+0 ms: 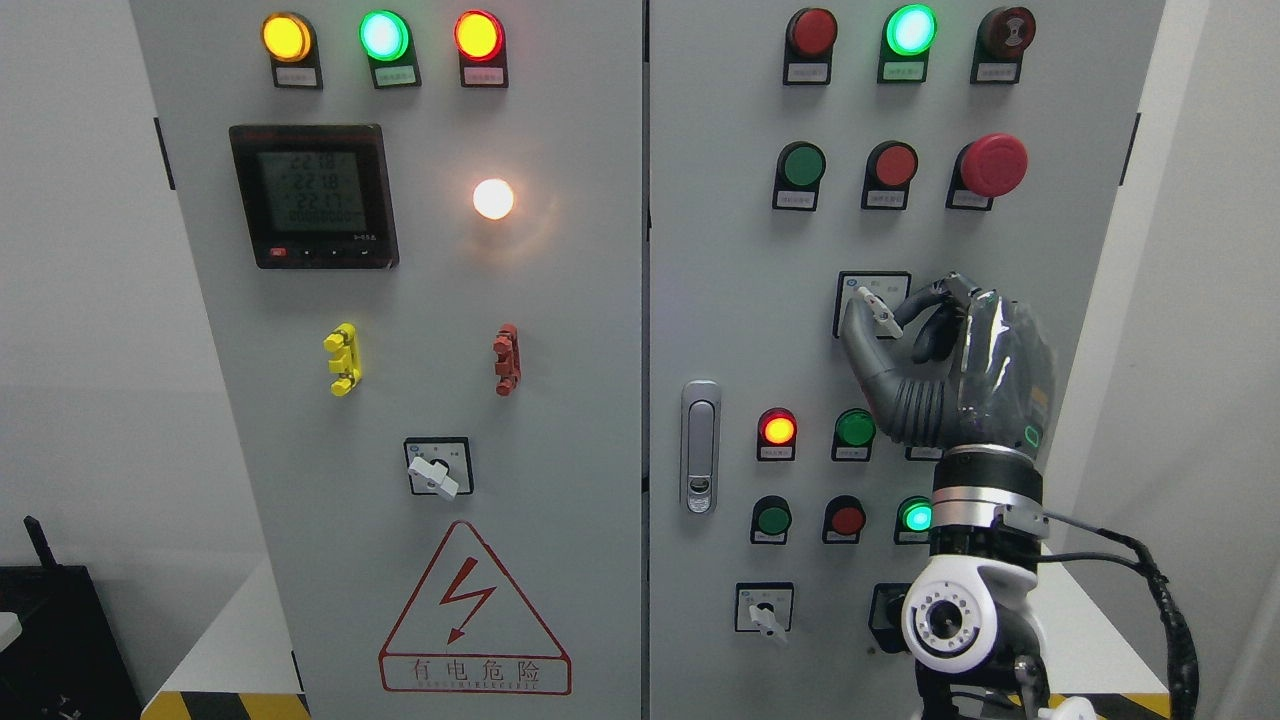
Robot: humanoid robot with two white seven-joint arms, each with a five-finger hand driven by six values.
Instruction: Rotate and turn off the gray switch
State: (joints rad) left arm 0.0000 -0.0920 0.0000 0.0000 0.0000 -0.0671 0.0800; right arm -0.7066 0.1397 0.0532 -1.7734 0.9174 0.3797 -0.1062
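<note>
The gray rotary switch (873, 308) sits on a labelled plate on the right cabinet door, at mid height. Its pale lever points up and to the left. My right hand (905, 325) reaches up from the lower right, with the thumb below-left of the lever and the fingers curled over it from the right. The fingers pinch the lever. The palm hides the right part of the plate. The left arm is out of view.
Other rotary switches sit on the left door (437, 468) and low on the right door (765, 612). Lit lamps, push buttons and a red emergency button (991, 165) surround the hand. A door latch (700, 445) stands to its left. A meter (313, 195) is on the left door.
</note>
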